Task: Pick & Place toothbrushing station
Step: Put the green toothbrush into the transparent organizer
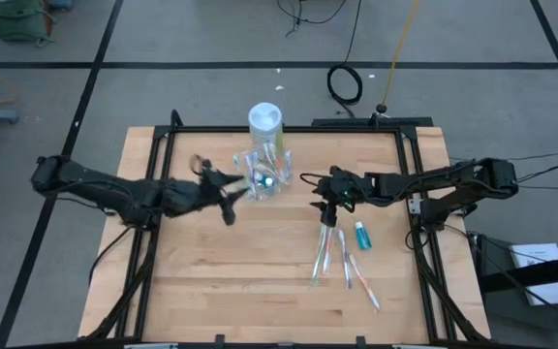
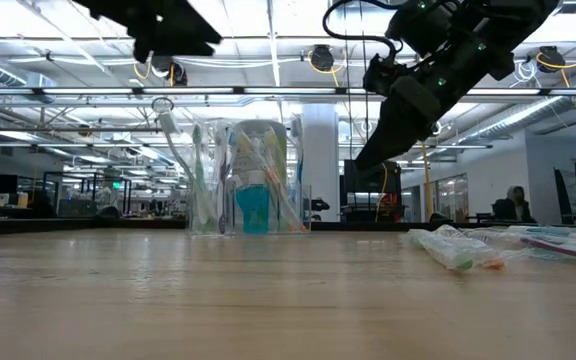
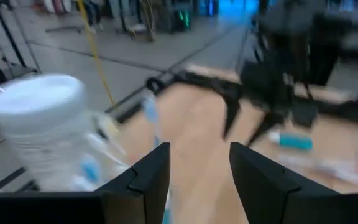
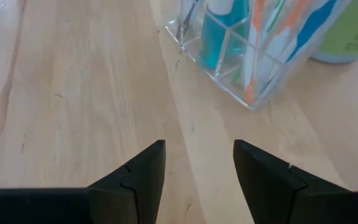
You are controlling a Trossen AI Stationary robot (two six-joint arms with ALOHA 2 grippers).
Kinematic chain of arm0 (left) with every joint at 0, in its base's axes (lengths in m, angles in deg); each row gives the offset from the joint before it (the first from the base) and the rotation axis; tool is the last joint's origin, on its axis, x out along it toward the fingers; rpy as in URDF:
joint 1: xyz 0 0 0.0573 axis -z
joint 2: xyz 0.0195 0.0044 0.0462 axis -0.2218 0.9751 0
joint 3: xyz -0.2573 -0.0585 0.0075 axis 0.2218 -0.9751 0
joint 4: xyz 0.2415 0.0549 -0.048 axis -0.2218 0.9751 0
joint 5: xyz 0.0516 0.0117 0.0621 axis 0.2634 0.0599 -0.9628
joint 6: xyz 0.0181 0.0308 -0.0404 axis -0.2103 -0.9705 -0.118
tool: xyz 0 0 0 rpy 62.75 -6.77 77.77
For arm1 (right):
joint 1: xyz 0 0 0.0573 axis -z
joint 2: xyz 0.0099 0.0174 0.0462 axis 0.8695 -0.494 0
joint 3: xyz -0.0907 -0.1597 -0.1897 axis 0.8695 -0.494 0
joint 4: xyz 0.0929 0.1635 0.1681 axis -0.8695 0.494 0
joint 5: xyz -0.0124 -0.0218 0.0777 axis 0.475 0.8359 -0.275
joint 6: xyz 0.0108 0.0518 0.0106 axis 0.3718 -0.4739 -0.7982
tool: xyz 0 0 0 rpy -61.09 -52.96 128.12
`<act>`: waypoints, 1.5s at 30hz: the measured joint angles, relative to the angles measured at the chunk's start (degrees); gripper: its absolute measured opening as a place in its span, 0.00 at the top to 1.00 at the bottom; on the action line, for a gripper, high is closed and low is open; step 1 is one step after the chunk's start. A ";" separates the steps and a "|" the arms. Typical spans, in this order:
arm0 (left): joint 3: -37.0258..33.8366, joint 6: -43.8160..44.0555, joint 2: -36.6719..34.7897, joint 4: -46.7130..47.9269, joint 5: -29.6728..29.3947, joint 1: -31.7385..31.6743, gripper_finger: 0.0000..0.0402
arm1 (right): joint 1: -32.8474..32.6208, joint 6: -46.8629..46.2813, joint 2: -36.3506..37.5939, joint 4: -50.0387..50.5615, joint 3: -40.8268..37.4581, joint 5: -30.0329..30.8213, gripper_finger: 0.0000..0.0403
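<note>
The toothbrushing station is a clear plastic holder standing on its base on the wooden table, with several toothbrushes and a blue tube in it. It also shows in the low view and the right wrist view. My left gripper is open and empty just left of the holder and above the table; its fingers show in the left wrist view. My right gripper is open and empty to the holder's right, raised above the table, with the holder ahead of its fingers.
A white-topped canister with a green label stands just behind the holder. Several loose toothbrushes and a teal tube lie on the table right of centre, toward the near edge. A black frame borders the table.
</note>
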 joint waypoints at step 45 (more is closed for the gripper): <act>54.87 31.42 70.88 18.00 21.15 -0.62 0.57 | -4.37 -10.59 18.50 31.98 -6.99 0.01 0.58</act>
